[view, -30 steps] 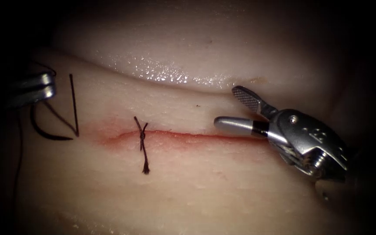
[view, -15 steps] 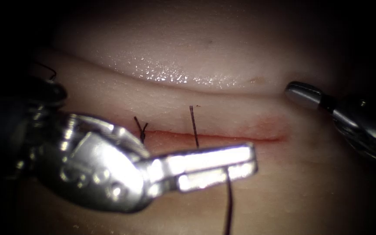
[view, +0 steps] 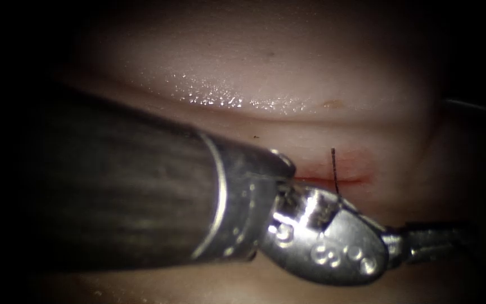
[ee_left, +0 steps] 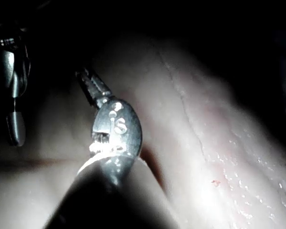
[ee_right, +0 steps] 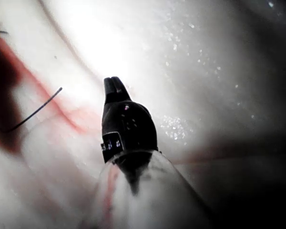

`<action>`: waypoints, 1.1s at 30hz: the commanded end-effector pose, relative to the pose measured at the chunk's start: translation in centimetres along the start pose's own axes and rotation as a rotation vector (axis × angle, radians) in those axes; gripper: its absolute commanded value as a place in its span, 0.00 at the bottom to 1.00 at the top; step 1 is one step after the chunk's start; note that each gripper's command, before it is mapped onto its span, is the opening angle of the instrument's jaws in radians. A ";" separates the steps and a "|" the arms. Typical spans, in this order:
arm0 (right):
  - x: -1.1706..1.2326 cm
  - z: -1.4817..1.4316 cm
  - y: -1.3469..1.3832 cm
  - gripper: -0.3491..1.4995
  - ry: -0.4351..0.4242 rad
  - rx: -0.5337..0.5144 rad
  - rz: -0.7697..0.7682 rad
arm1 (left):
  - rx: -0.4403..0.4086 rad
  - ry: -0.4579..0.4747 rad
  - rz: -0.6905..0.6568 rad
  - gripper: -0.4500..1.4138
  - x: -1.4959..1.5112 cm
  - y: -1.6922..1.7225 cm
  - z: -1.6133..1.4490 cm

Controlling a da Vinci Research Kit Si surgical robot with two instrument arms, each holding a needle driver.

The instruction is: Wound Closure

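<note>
Left gripper (view: 440, 243), closed, lies across the pale glistening tissue (view: 265, 73); thin dark thread (view: 335, 169) rises behind its wrist. Right gripper (ee_right: 115, 85), closed, holds nothing.

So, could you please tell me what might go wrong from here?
The left end effector and its shaft lie across the cut, hiding much of it; what it holds I cannot tell. A thin dark strand, needle or thread, stands beside its wrist and might snag. The right end effector holds nothing.
</note>
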 end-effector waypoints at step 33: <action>0.59 1.23 -0.69 0.21 0.051 0.221 -0.226 | 0.015 -0.369 -0.282 0.86 -0.14 0.25 -2.16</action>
